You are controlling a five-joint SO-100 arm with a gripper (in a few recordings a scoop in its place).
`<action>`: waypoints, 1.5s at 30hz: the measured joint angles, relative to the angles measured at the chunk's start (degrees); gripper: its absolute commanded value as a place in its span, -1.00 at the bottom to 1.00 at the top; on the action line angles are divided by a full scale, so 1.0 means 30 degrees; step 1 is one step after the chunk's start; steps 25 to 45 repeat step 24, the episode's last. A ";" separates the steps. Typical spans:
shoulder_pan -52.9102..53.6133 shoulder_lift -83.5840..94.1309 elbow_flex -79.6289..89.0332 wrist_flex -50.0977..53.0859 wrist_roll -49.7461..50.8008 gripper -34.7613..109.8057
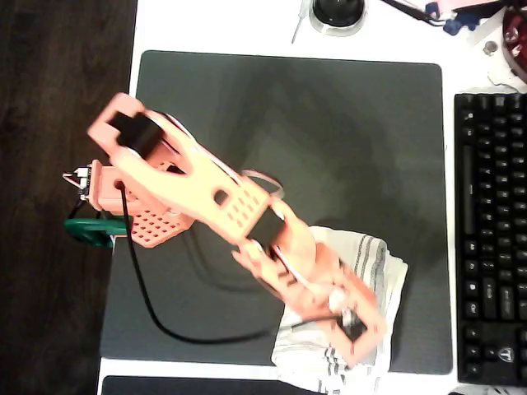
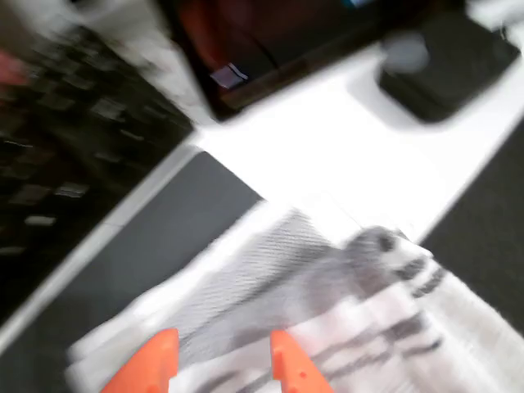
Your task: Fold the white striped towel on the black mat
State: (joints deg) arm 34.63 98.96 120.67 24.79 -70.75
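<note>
a: where is the white striped towel (image 1: 375, 271) sitting?

b: in the overhead view it lies bunched at the lower right corner of the black mat (image 1: 329, 132), with its bottom edge spilling past the mat's lower border onto the white table (image 1: 214, 25). the orange arm (image 1: 206, 193) reaches diagonally across the mat and covers much of the cloth.

a: and the gripper (image 2: 219, 360)?

b: in the wrist view, blurred as it is, two orange fingertips (image 2: 155, 360) stand apart with a gap between them, right over the rumpled towel (image 2: 327, 303). nothing is pinched between them that i can see. whether the tips touch the fabric i cannot tell.

a: what else is around?

b: a black keyboard (image 1: 492, 239) lies just right of the mat in the overhead view, and a black cable (image 1: 156, 313) loops from the arm's base across the mat's lower left. the grey stripes show near the towel's right edge and bottom.
</note>
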 measured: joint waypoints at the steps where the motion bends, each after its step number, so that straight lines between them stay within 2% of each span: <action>1: 0.0234 -0.1055 -0.0645 0.0000 -0.0205 -0.30; 7: 0.0352 -0.5918 -0.3779 0.0000 -0.0615 -0.30; 11: 0.0586 -0.6562 -0.4453 0.0029 -0.0615 -0.27; 17: 0.0293 -0.3633 -0.3691 0.2139 -0.1143 -0.25; 24: -0.2607 0.3047 0.0996 0.3955 -0.4160 -0.22; 45: -0.2607 0.3047 0.0996 0.3955 -0.4160 -0.22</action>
